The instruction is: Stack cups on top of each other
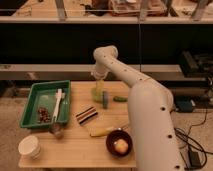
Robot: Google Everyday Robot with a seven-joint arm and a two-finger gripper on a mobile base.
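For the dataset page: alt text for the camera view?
A white robot arm reaches over a wooden table, its gripper at a lime-green cup near the far edge. A greyish cup and a cream-white ribbed cup stand apart at front left beside a green tray; a dark brown bowl sits front right.
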